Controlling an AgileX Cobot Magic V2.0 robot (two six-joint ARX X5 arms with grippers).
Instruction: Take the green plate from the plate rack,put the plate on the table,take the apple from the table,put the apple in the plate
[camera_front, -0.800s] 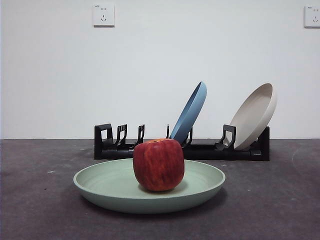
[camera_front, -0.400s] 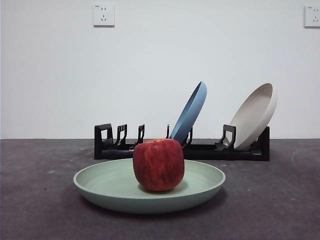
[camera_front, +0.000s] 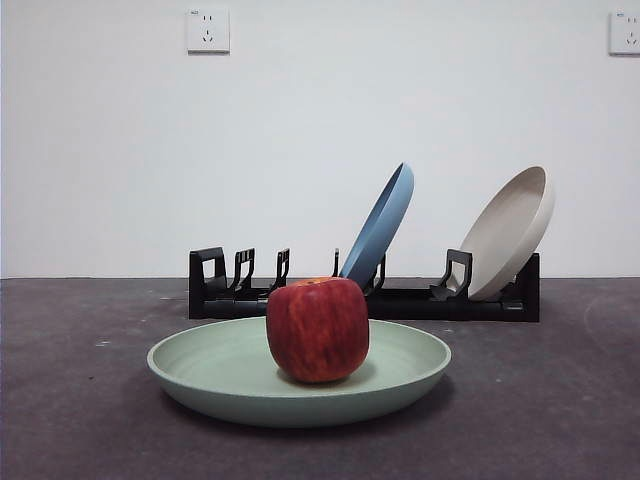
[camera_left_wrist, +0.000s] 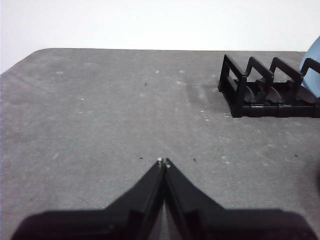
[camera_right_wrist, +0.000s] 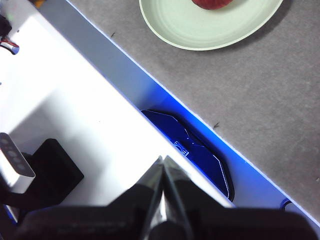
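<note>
**Apple on the green plate, both arms clear**

A white wall with two sockets backs the dark grey table (camera_front: 560, 400). In the front view the green plate (camera_front: 215, 375) lies flat on the table, and the apple (camera_front: 317, 329) stands upright in its middle. Behind them the plate rack (camera_front: 240, 290) holds a blue plate (camera_front: 385, 225) and a beige plate (camera_front: 510, 235), both leaning; its other slots hold nothing.

No arm shows in that view. The left wrist view shows the left gripper (camera_left_wrist: 163, 162) with its jaws pressed together over bare table, the rack's end near and a sliver of blue plate beside it. The right wrist view shows the right gripper (camera_right_wrist: 162, 160), jaws likewise closed on nothing, above the white surface beside the table, well apart from plate and apple.
</note>
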